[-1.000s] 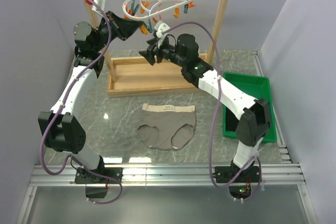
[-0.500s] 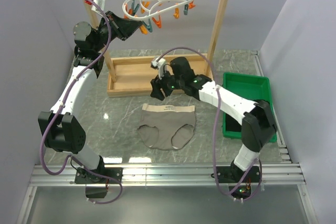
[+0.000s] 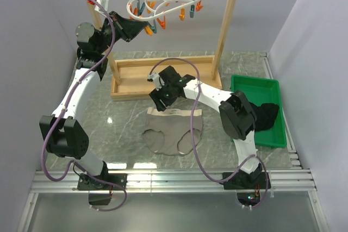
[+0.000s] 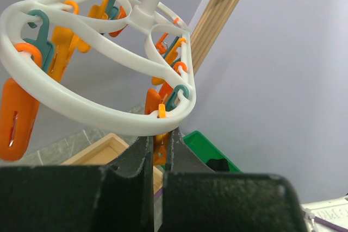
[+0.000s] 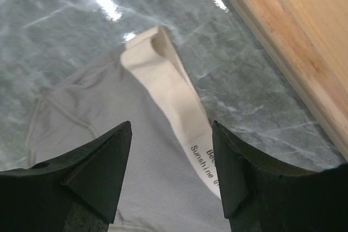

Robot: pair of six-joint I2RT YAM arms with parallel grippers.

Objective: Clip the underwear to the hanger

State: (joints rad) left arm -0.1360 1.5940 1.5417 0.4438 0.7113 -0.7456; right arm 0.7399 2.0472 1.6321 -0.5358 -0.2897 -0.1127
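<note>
The taupe underwear (image 3: 173,131) lies flat on the marble table with its beige waistband toward the rack. The white hanger (image 3: 163,1) hangs by its hook from the wooden rack's top bar, with orange and teal clothespins dangling. My left gripper (image 3: 147,27) is raised at the hanger's near left rim. In the left wrist view it (image 4: 159,144) is shut on an orange clothespin (image 4: 157,153) under the white ring (image 4: 81,104). My right gripper (image 3: 159,101) is open, low over the waistband's left end. In the right wrist view it (image 5: 169,129) straddles the waistband (image 5: 174,91) and grey fabric (image 5: 109,118).
The wooden rack's tray base (image 3: 163,77) sits just behind the underwear, and its edge (image 5: 293,36) shows in the right wrist view. A green bin (image 3: 255,88) with a dark cloth (image 3: 266,115) stands at the right.
My right gripper has come down from beside the hanger to just above the underwear's waistband. The left arm and its clothespin have not moved.
</note>
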